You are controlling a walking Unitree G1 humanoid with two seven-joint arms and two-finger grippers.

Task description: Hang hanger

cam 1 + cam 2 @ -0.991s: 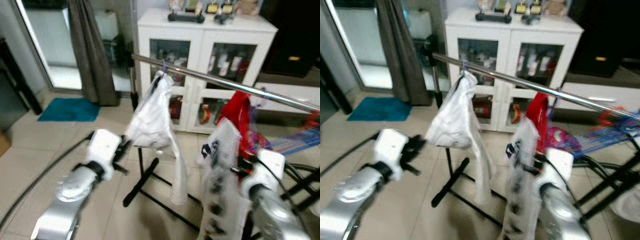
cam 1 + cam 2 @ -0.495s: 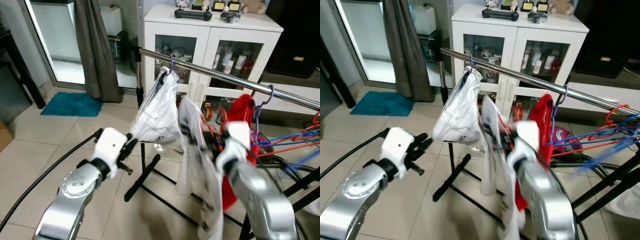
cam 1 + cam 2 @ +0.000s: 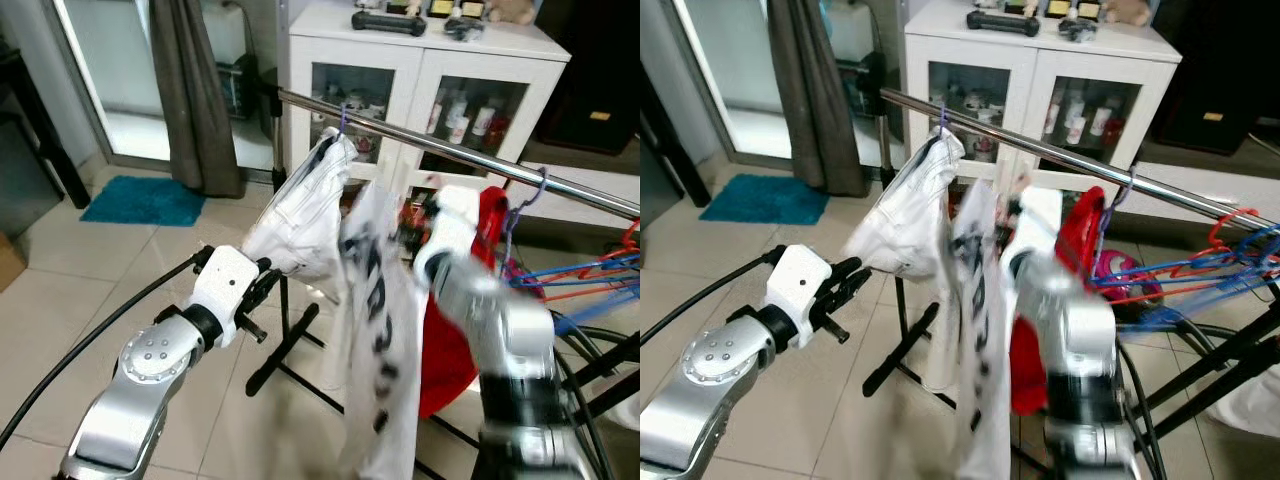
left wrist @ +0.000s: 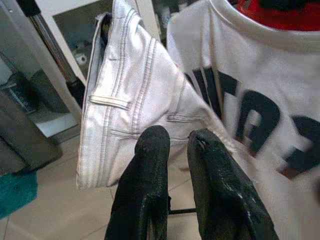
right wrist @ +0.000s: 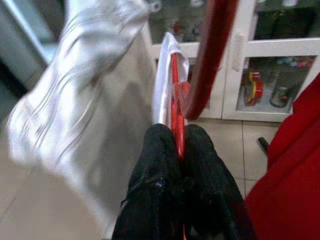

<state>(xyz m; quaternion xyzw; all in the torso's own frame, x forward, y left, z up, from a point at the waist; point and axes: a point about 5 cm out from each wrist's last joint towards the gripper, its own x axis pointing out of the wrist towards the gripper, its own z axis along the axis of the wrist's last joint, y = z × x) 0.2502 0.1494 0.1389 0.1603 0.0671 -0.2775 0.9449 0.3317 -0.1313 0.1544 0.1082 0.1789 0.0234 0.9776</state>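
A steel rail (image 3: 480,160) slopes across the scene, and a pair of white jeans (image 3: 305,215) hangs from it on a purple hook. My right gripper (image 5: 176,137) is shut on a red hanger (image 5: 175,100) whose red hook (image 5: 210,55) curves up above the fingers. That hanger carries a white T-shirt with dark letters (image 3: 375,330), held up just below the rail between the jeans and a red garment (image 3: 455,340). My left gripper (image 4: 177,137) is open and empty, level with the jeans' lower edge (image 3: 265,280).
A white glass-door cabinet (image 3: 420,60) stands behind the rail. A dark curtain (image 3: 195,90) and a teal mat (image 3: 145,200) lie to the left. The rack's black legs (image 3: 285,350) cross the tiled floor. Coloured hangers (image 3: 590,280) bunch at the right.
My right arm has lifted the hanger and T-shirt from low in front up to just below the rail. The left gripper stays by the jeans. The camera shifted a little.
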